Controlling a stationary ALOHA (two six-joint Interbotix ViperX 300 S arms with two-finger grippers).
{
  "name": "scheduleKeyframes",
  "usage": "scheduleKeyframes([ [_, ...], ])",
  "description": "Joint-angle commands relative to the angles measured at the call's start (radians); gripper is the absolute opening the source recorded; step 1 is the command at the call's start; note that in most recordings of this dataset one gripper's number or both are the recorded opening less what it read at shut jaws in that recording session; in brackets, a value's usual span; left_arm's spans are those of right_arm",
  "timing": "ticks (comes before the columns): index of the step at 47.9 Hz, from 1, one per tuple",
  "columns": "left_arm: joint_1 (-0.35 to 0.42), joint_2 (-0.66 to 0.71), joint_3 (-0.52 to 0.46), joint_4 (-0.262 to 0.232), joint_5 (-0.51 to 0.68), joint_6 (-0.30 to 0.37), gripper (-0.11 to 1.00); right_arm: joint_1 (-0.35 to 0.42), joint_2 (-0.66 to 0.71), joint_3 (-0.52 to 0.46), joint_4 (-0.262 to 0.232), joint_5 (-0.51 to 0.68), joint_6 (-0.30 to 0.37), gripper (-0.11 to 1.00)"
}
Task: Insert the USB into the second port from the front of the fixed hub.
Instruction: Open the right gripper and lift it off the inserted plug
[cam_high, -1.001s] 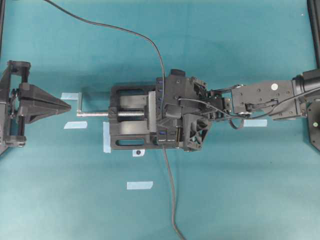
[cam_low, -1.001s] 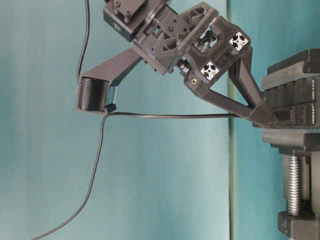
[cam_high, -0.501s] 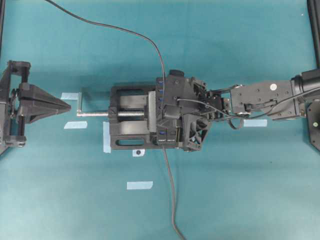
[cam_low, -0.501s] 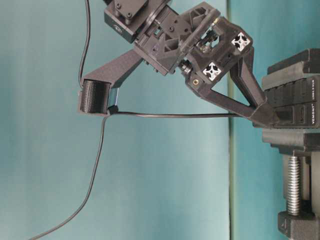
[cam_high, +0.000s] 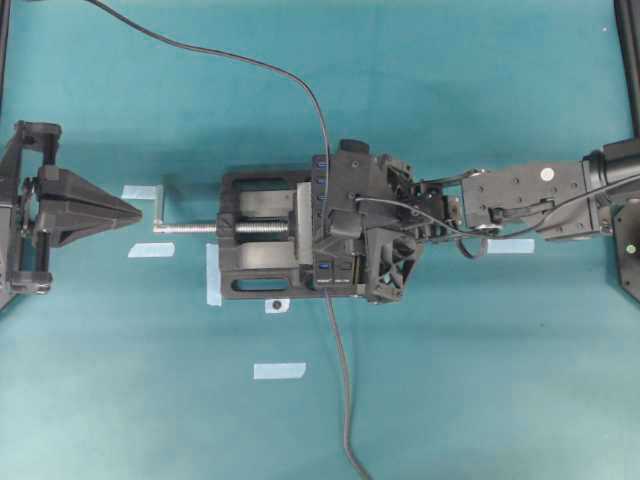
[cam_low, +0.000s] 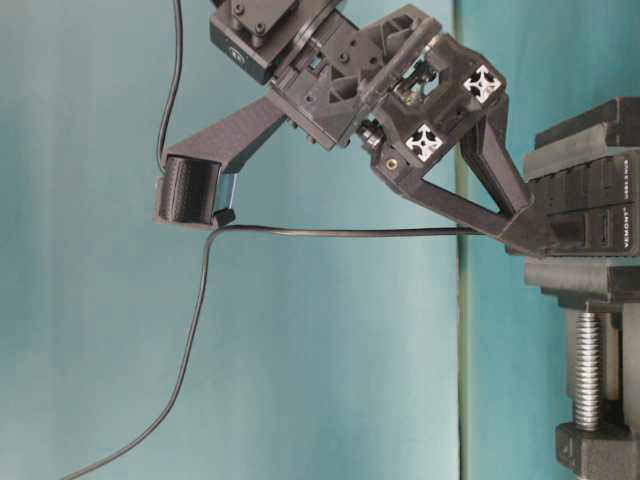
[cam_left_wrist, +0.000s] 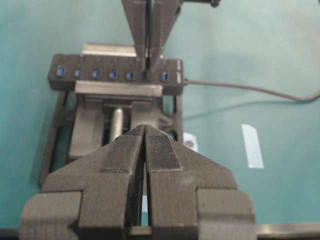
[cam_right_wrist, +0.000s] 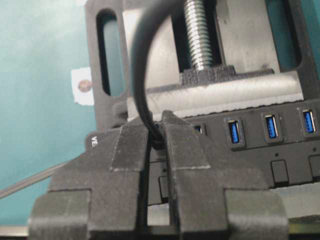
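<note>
Two grippers: my right gripper (cam_right_wrist: 156, 137) is clamped on the USB (cam_right_wrist: 155, 136) cable at the fixed hub (cam_right_wrist: 260, 145); my left gripper (cam_left_wrist: 145, 132) sits closed, well apart.

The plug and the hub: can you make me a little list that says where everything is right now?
right claw: closed on the USB, at the fixed hub
port: second from one end in the left wrist view
cable: trails away from the claw
hub: clamped in the vise
left claw: shut, holding nothing, away from the vise
plug fully in: cannot tell
</note>
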Motion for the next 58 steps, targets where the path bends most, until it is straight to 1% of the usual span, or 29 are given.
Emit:
scheduleKeyframes([
  [1, 0.002, 0.005, -0.012, 0.002, -0.005, -0.002, 0.0, -0.002, -0.009, -0.003, 0.002, -0.011, 0.011, 0.1],
  [5, 0.0, 0.005, -0.012, 0.002, -0.005, -0.002, 0.0, -0.002, -0.008, -0.003, 0.002, -0.015, 0.011, 0.17],
  [9, 0.002, 0.005, -0.012, 0.003, -0.005, 0.0, 0.0, -0.002, -0.009, -0.005, 0.002, -0.018, 0.011, 0.29],
  [12, 0.002, 0.005, -0.012, 0.002, -0.005, 0.0, 0.0, -0.002, -0.009, -0.008, 0.002, -0.023, 0.011, 0.43],
  [18, 0.002, 0.005, -0.012, 0.002, -0.005, -0.002, 0.0, -0.002, -0.011, -0.009, 0.002, -0.028, 0.011, 0.74],
  [20, 0.0, 0.005, -0.012, 0.002, -0.005, -0.002, 0.0, 0.0, -0.012, -0.009, 0.002, -0.028, 0.011, 0.82],
  [22, 0.002, 0.005, -0.012, 0.002, -0.005, 0.0, 0.0, 0.002, -0.015, -0.009, 0.002, -0.029, 0.011, 0.87],
  [29, 0.002, 0.005, -0.012, 0.002, -0.005, -0.002, 0.0, 0.002, -0.021, -0.006, 0.002, -0.032, 0.011, 0.84],
  [50, 0.0, 0.005, -0.014, 0.002, -0.005, -0.002, 0.0, 0.003, -0.026, -0.003, 0.002, -0.026, 0.011, 0.83],
  [58, 0.0, 0.005, -0.014, 0.003, -0.005, -0.002, 0.0, 0.003, -0.048, 0.003, 0.002, -0.023, 0.011, 0.83],
])
